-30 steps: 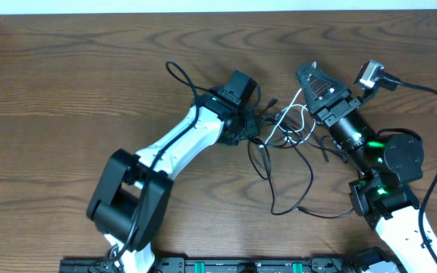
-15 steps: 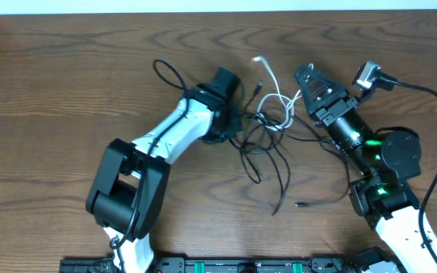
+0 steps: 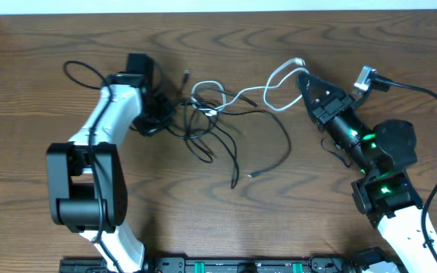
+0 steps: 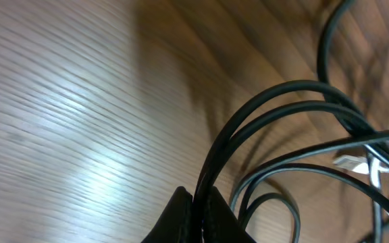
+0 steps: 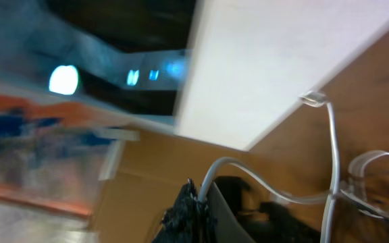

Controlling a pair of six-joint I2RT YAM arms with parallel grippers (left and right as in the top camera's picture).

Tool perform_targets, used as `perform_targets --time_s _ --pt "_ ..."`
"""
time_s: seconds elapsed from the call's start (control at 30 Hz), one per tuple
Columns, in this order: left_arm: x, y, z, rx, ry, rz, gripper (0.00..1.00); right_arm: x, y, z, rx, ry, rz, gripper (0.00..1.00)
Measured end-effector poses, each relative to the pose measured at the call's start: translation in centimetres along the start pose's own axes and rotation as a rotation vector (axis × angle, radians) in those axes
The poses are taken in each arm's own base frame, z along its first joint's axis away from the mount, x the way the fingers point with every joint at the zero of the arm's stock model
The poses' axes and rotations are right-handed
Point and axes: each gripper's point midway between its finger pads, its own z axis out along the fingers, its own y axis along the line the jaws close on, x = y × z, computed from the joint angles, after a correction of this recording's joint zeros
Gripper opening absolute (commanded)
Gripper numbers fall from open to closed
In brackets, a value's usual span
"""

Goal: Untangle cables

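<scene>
1. Several thin cords — black cables [image 3: 203,130], one white cable [image 3: 278,73] — strung across upper-centre of overhead view, knot left of centre.
2. Likely light, limp, slick; pinch near knot or plugs.
3. Long axis runs left–right btwn grippers.
4. Left gripper [image 3: 159,118] clamped on black cables; right gripper [image 3: 303,77] pinches white cable.

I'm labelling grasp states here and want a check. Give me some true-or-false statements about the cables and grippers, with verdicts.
The left gripper is shut on black cables. True.
The right gripper is open and empty. False: it is shut on the white cable.
The white cable lies clear of the black ones. False: it crosses their tangle.
A loose plug end rests on the table. True.
</scene>
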Motion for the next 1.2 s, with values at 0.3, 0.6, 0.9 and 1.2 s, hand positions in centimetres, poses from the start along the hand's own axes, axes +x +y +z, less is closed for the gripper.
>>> perform_targets --time_s 0.3,0.6,0.9,1.2 --pt "-2.1 2.6 -0.6 -0.002 -0.018 -0.036 0.08 -1.1 -12.2 -3.6 0.534 -0.058 -0.074 0.01" --pt "-2.3 2.8 -0.6 -0.001 -0.019 -0.037 0.08 -6.9 -18.8 -11.5 0.97 -0.309 -0.177 0.01" --pt "-2.2 2.7 -0.6 0.001 -0.017 -0.017 0.08 -12.0 -21.9 -23.4 1.414 -0.624 -0.176 0.01" --pt "-2.2 2.7 -0.6 0.001 -0.017 -0.014 0.08 -13.8 -21.2 -32.0 1.698 -0.862 -0.166 0.01"
